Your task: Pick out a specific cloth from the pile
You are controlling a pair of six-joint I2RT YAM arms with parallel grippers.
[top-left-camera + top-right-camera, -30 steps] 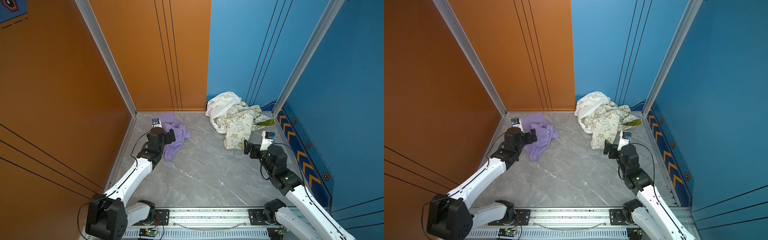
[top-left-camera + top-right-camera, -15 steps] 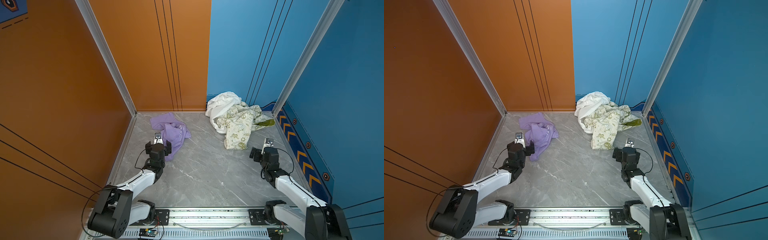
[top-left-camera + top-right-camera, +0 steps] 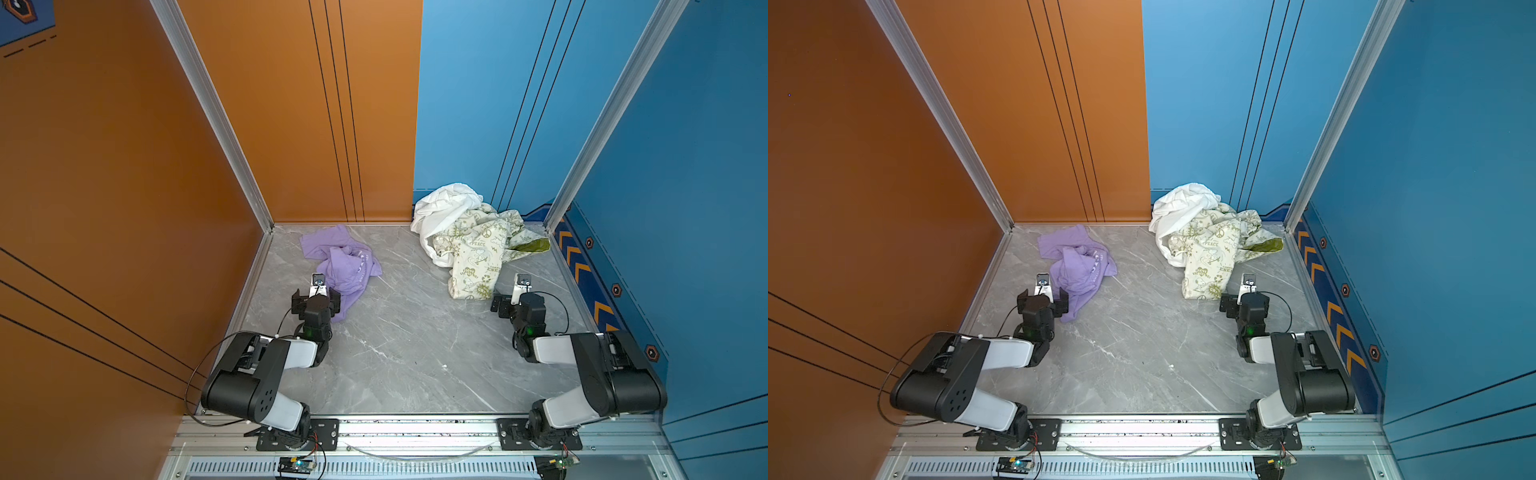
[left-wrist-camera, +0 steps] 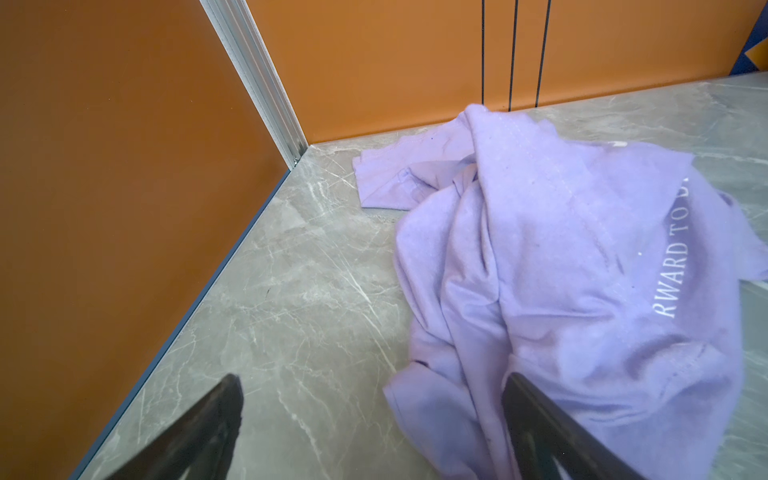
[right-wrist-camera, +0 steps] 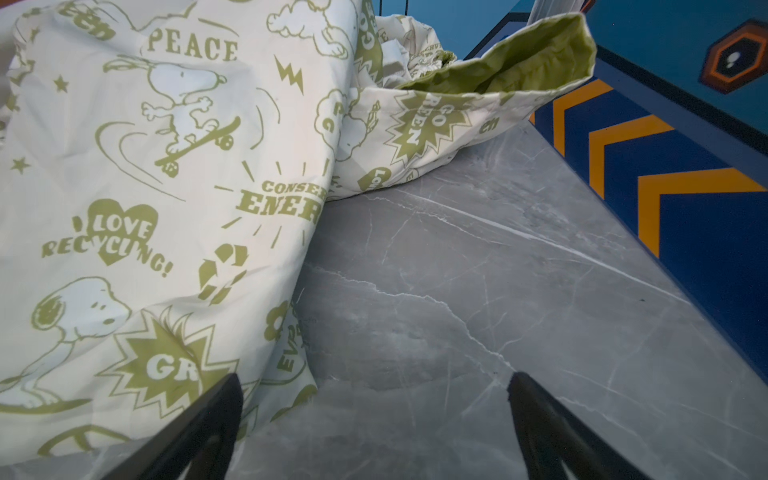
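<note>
The cloth (image 3: 340,262) (image 3: 1077,266) is a crumpled lilac garment with white lettering. It lies alone on the grey floor near the orange back wall, apart from the pile. My left gripper (image 3: 316,300) (image 3: 1042,301) (image 4: 374,380) is open at its near hem, one finger over the fabric (image 4: 582,270) and the other over bare floor. The pile (image 3: 469,237) (image 3: 1204,241) holds a white garment (image 3: 444,203) and a cream cloth with green cartoon print (image 5: 145,166). My right gripper (image 3: 515,301) (image 3: 1244,303) (image 5: 374,380) is open at the cream cloth's near edge, holding nothing.
Orange walls (image 3: 124,166) close the left and back left, blue walls (image 3: 685,187) the back right and right, with a chevron strip (image 3: 582,270) at the floor. Both arm bases sit on the metal rail (image 3: 415,428) along the front edge. Marbled grey floor (image 3: 415,332) lies between the arms.
Both arms have folded low. The left gripper came off the middle of the lilac cloth to its near hem. The cloths have not moved.
</note>
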